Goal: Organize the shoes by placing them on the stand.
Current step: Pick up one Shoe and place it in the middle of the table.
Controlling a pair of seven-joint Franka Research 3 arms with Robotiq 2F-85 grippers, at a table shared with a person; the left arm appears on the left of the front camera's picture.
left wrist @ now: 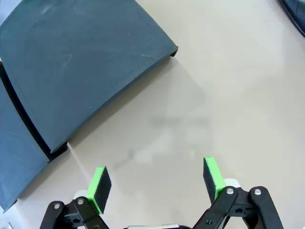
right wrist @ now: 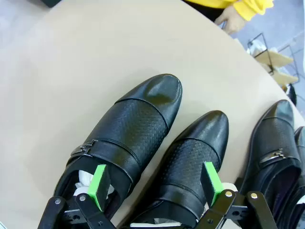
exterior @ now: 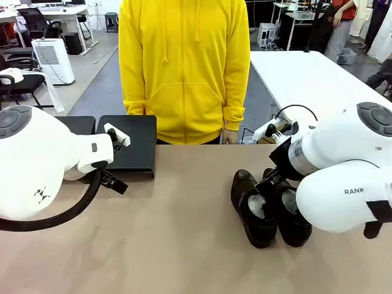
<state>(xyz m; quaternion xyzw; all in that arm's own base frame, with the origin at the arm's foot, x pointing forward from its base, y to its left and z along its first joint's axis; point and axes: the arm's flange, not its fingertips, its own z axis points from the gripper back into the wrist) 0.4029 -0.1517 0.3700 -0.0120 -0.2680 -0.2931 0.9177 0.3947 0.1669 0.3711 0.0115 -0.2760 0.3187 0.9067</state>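
Your right claw is wide apart, just above two shoes. They lie side by side, toes pointing away from it. So this arm is nearer. Your left claw is apart too, over bare bench beside the stand, well apart from the shoes.

Black shoes right, stand left.

"RANK" on right arm
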